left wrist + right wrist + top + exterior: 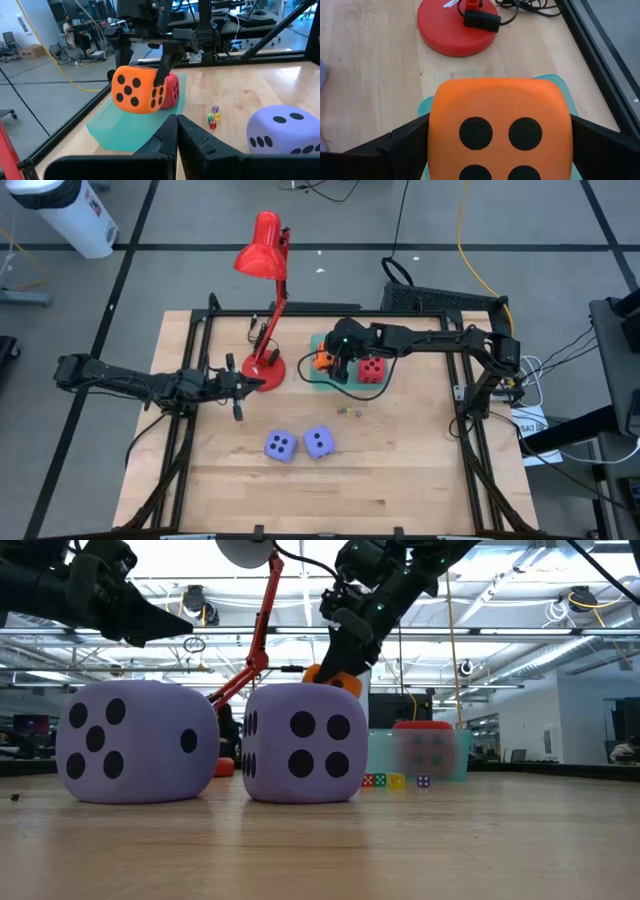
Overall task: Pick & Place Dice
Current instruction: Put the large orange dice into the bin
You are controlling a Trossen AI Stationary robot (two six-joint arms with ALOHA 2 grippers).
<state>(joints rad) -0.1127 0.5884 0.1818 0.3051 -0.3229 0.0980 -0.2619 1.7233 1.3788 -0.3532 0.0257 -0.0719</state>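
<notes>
My right gripper (pixel 330 359) holds the orange die (pixel 321 360), which hangs over the teal tray (pixel 318 342) at the table's far middle. A red die (pixel 372 368) rests inside that tray. Two lavender dice (pixel 281 445) (pixel 319 442) sit side by side on the wood nearer the front. In the low view they stand large in front (pixel 135 740) (pixel 303 743), with the orange die (pixel 332 680) above and behind them. My left gripper (pixel 240 386) waits shut at the table's left, beside the lamp's base. My right gripper pinches the orange die by two opposite side faces (pixel 436 135), one finger (pixel 402 142) on each side and the four-pip face between them. The fingers slant down from the table's right. The die is lifted clear of the tray (pixel 125 130), nearly level.
A red desk lamp (pixel 265 255) stands on its round base (pixel 265 368) just left of the tray, its cord running past. Several tiny coloured dice (pixel 349 412) lie on the wood near the tray's front edge. A black frame borders the table (pixel 200 470).
</notes>
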